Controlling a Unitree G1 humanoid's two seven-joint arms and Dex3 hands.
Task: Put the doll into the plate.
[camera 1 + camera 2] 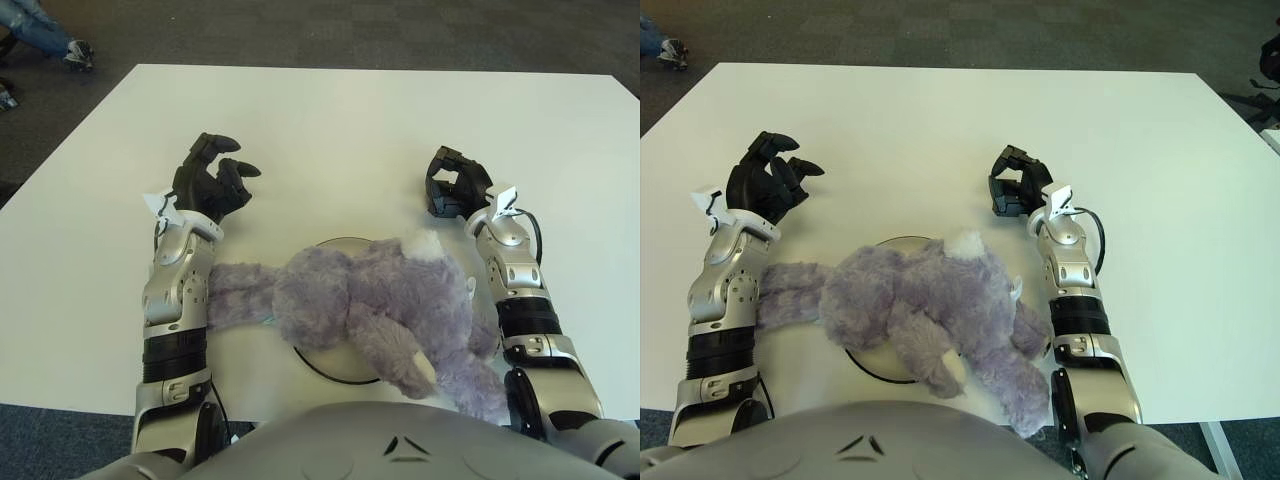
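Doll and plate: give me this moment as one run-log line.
doll: lying across plate, ears off its left | left hand: open, empty, beyond doll | right hand: closed, empty, beyond doll

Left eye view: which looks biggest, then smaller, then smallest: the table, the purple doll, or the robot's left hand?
1. Table, the biggest by far.
2. Doll, fluffy and purple, lying over the plate.
3. Left hand, the smallest, showing on the left of the doll and holding nothing.

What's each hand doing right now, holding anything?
Left hand: open, holding nothing.
Right hand: closed, holding nothing; the purple plush doll lies on the plate.
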